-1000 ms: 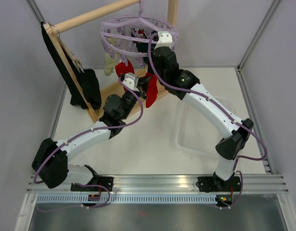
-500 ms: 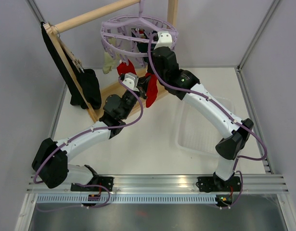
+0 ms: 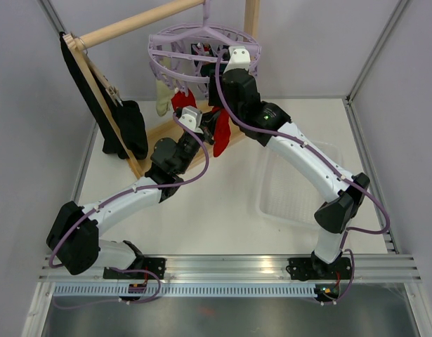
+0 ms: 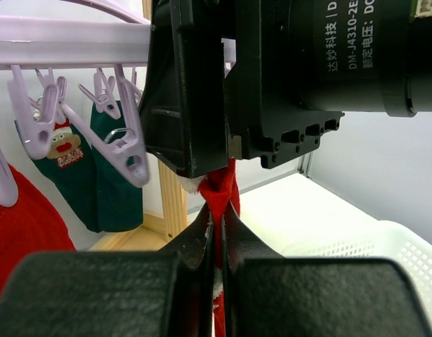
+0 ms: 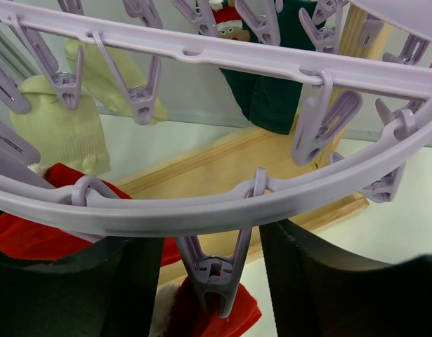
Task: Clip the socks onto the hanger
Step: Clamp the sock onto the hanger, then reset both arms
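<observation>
Centrally, the red sock (image 4: 223, 191) hangs upright beneath the lavender hanger (image 3: 194, 29), at the 6 o'clock edge of its ring. The left gripper (image 4: 217, 235) has its fingers (image 4: 194, 239) pressed together on the sock's fabric from below. The sock's upper end passes behind the black body of the right arm (image 4: 293, 70).

From the right wrist camera, one clip (image 5: 214, 270) dangles from the outer ring, and its lower tip meets the sock's top edge. Whether the clip bites the fabric cannot be told. The right gripper (image 5: 212, 249) straddles this clip, its fingers (image 5: 321, 288) standing apart with a gap on each side.

Other socks already hang from the hanger:
- The cream socks (image 5: 57, 130) are at about 8 o'clock of the ring.
- The teal socks (image 5: 268, 98) are towards 12 o'clock, and one of them has a small red-capped figure.
- A second red sock (image 4: 22, 217) hangs beside the cream pair.

Overhead, the hanger sits at the 12 o'clock end of the table (image 3: 223, 203), at the top rail of the wooden rack (image 3: 131, 25). A black cloth (image 3: 128, 130) is draped over the rack's side at 10 o'clock. A white basket (image 3: 282, 214) lies at 3 o'clock, under the right arm. Both arms reach from the 6 o'clock edge toward the hanger.
</observation>
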Robot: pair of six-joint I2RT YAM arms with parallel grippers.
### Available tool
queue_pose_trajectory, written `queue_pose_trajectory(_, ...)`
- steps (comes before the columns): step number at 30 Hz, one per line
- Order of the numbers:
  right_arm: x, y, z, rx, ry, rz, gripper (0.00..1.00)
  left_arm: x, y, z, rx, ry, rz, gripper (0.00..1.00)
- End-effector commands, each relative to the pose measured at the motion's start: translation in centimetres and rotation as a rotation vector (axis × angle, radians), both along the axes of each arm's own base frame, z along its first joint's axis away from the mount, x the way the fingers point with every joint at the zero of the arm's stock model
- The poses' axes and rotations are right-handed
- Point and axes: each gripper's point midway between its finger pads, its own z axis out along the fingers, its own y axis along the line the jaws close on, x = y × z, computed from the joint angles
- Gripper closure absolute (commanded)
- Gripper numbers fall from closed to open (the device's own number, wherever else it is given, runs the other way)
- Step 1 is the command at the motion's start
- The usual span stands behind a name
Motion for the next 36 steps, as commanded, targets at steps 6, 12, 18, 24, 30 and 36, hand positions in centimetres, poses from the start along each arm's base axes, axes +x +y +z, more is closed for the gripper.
queue_pose_trajectory(6,-0.7,-0.3,2.5,0.06,-0.028,-0.001,0.3,-0.4,-0.2,2.4,-0.027,-0.053,-0.016,0.98)
queue_pose_trajectory(12,-2.0,-1.5,2.2,0.081,-0.014,-0.007,0.2,-0.5,-0.6,2.1,-0.013,-0.01,-0.037,0.84)
queue_pose_trajectory(18,-3.9,-3.5,2.3,0.096,-0.022,-0.01,0.04,-0.8,-0.6,1.9,-0.025,0.06,-0.057,0.59)
queue_pose_trajectory(24,-6.0,-5.8,0.6,0.106,-0.003,0.001,0.02,-2.2,0.8,1.3,-0.032,0.194,-0.053,0.47)
queue_pose_trajectory(30,-8.3,-9.2,-3.2,0.123,0.022,-0.005,0.02,-4.9,4.2,1.1,-0.028,0.312,-0.004,0.43)
queue_pose_trajectory(36,-10.4,-11.2,-6.2,0.125,0.047,-0.015,0.02,-7.6,6.4,0.3,0.06,0.415,0.007,0.42)
